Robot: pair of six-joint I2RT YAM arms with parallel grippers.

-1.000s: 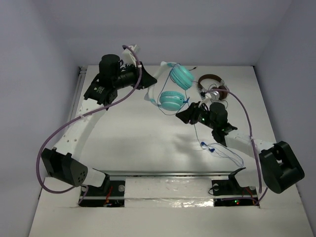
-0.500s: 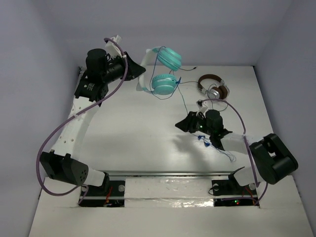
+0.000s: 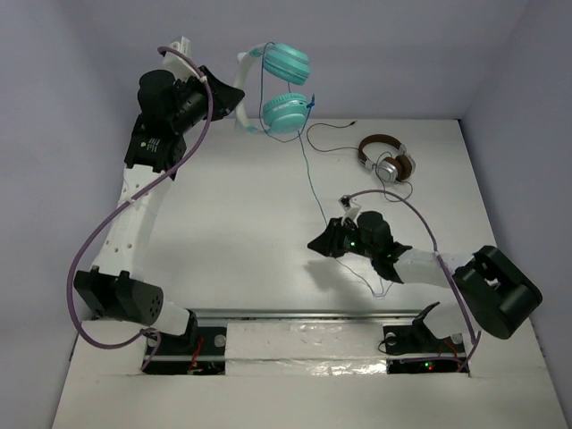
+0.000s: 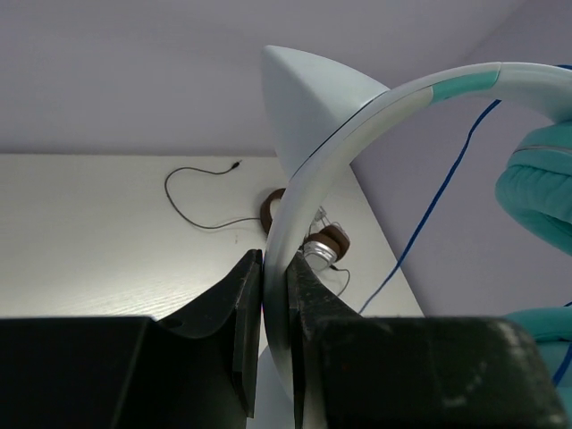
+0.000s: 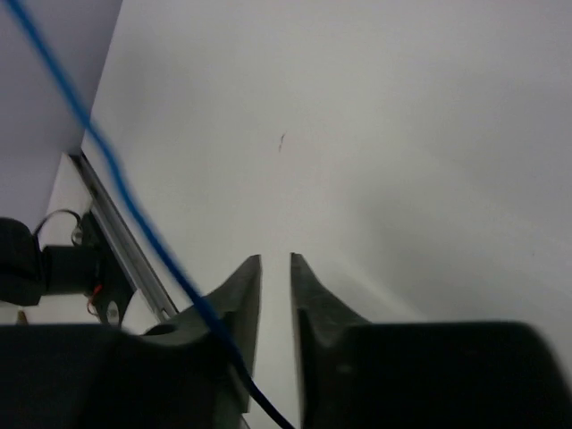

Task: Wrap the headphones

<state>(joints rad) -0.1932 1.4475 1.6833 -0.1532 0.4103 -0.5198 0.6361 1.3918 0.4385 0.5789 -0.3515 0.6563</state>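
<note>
Headphones [image 3: 284, 113], teal with a pale headband [image 3: 243, 67], hang in the air over the far left part of the white table [image 3: 223, 223], in front of the back wall. Their two round earcups [image 3: 286, 63] sit one above the other in the overhead view, to the right of the headband.

The left gripper [image 3: 228, 96] holds them up by that headband. In the left wrist view its two dark jaws are clamped tightly on the pale band [image 4: 357, 116], which arches up and to the right towards a teal earcup [image 4: 541, 179].

A thin blue cable [image 3: 307, 165] drops from the lower earcup and runs down and across the table to the right gripper [image 3: 317, 243], which sits low over the middle of the table, on the near side. More of the cable loops on the table under the right arm.

In the right wrist view the right gripper [image 5: 275, 268] has its jaws close together, with a narrow gap through which bare table shows. The blue cable [image 5: 107, 156] slants in from the upper left, crosses the left-hand finger [image 5: 237, 304] and carries on towards the base of the jaws. It is unclear whether it is caught there.

Further right, near the far edge of the table, lie brown-and-silver headphones [image 3: 386, 159], well apart from the teal pair. Their black cable [image 3: 326, 134] trails to the left on the table.
</note>
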